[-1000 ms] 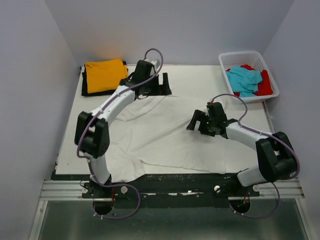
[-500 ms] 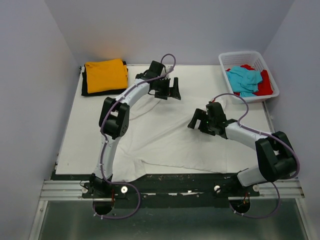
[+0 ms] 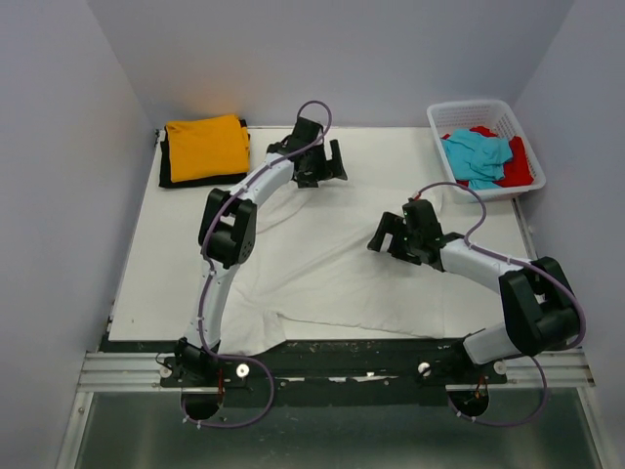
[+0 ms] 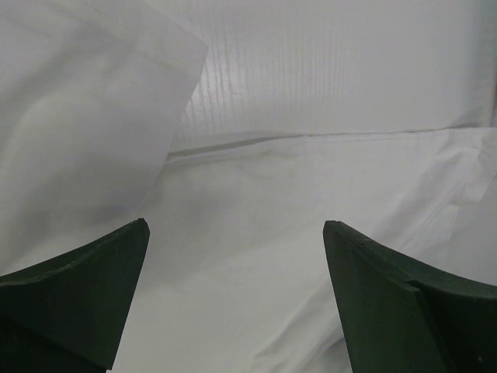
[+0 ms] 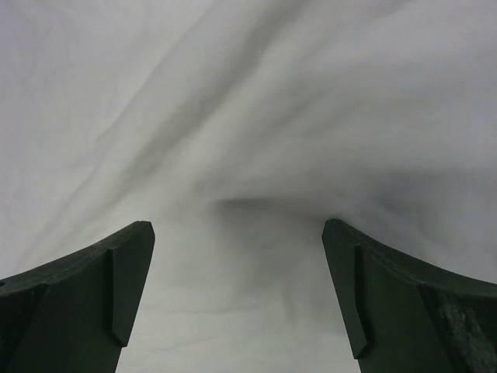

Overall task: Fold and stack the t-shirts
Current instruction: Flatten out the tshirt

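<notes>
A large white t-shirt (image 3: 322,264) lies spread over the middle of the table. My left gripper (image 3: 330,162) is open and empty at the shirt's far edge; the left wrist view shows white cloth (image 4: 256,256) between its fingers (image 4: 93,287). My right gripper (image 3: 383,237) is open and empty, low over the shirt's right part; wrinkled white cloth (image 5: 241,194) fills the right wrist view. A folded orange t-shirt (image 3: 205,145) lies on a black one (image 3: 168,174) at the far left corner. Turquoise (image 3: 477,154) and red (image 3: 520,166) t-shirts lie in the basket.
A white lattice basket (image 3: 469,109) stands at the far right corner. The table's white surface (image 3: 146,254) shows bare to the left of the shirt. Grey walls close in the table on three sides.
My left arm has swung right along the shirt's far edge, and now eased back a little left. Its gripper stays open. My right arm has barely moved.
</notes>
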`<state>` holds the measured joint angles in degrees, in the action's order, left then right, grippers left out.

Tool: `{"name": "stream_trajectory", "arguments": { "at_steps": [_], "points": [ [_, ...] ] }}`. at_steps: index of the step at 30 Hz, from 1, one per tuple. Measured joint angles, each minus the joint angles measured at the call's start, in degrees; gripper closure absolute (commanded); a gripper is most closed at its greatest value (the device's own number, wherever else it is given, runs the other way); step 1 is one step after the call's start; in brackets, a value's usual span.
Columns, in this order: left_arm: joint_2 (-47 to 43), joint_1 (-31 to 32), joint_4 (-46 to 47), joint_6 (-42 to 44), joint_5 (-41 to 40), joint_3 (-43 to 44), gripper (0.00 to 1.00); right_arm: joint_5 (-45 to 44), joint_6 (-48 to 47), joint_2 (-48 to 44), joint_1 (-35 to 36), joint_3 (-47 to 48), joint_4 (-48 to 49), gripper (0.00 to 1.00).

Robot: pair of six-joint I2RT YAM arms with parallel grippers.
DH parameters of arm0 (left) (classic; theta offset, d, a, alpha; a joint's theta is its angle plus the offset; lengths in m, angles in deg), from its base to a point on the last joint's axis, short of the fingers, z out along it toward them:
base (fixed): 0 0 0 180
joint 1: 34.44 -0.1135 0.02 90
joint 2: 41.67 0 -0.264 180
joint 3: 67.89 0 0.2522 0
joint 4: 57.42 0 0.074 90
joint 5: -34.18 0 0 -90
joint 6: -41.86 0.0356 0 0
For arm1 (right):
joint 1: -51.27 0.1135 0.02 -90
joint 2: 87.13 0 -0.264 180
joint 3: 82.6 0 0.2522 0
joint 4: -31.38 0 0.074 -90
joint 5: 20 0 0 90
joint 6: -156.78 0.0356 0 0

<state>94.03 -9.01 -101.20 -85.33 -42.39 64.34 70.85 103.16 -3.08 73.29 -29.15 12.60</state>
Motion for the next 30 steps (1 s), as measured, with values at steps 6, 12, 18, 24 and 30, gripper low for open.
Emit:
{"name": "stream_trajectory", "arguments": {
  "at_steps": [6, 12, 18, 24, 30],
  "points": [
    [0.0, -1.4, 0.8, -1.9, 1.8, -0.2, 0.02, -1.9, -0.3, -0.3, 0.0, 0.0, -0.9, 0.0],
    [-0.9, -2.4, -1.1, 1.6, 4.5, -4.6, 0.01, -6.1, -0.4, -0.7, 0.0, 0.0, -2.6, 0.0],
    [-13.6, -2.4, -1.7, 7.3, 2.6, -23.1, 0.01, -10.0, -1.5, -0.6, 0.0, 0.7, -5.4, 0.0],
    [-17.7, -3.4, -5.5, 10.6, -8.2, -26.9, 0.02, -11.8, -1.6, -0.3, 0.0, 1.1, -6.8, 0.0],
    [-17.7, -5.4, -6.9, 14.6, -12.5, -28.6, 0.12, -13.7, -1.9, -0.4, 0.0, 1.2, -8.0, 0.0]
  ]
}}
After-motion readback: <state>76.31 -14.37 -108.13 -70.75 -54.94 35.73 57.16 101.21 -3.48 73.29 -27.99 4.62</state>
